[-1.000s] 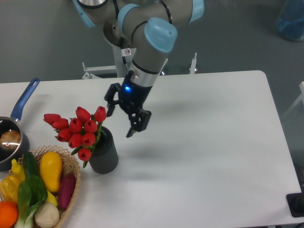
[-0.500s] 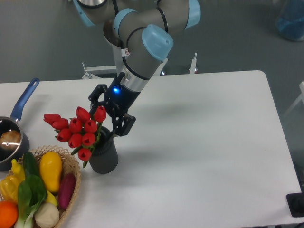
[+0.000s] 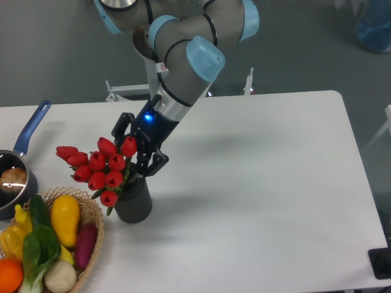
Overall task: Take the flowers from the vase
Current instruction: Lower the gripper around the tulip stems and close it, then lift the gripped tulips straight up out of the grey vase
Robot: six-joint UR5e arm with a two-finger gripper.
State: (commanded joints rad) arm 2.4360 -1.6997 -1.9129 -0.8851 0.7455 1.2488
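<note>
1. Far on the left sits a saucepan (image 3: 12, 183) with a blue handle, and something pale and round lies inside it.
2. Just below it is a wicker basket (image 3: 91, 217) full of toy vegetables: a yellow one, a purple one, green leaves, a white one and an orange one.
3. Next come the flowers (image 3: 98, 166), a bunch of red tulip buds. They lean to the left, out over the basket, and their green stems go down into the vase (image 3: 134, 198).
4. That vase is dark grey with ribs. It stands upright on the white table (image 3: 275, 183), just beside the basket.
5. Right above the vase mouth is the gripper (image 3: 139, 152). Its black fingers are spread apart, one on each side of the top of the bunch. They are closing on the flowers.
6. A small blue light glows on the arm's wrist, and a tiny sticker higher up is too small to read.
</note>
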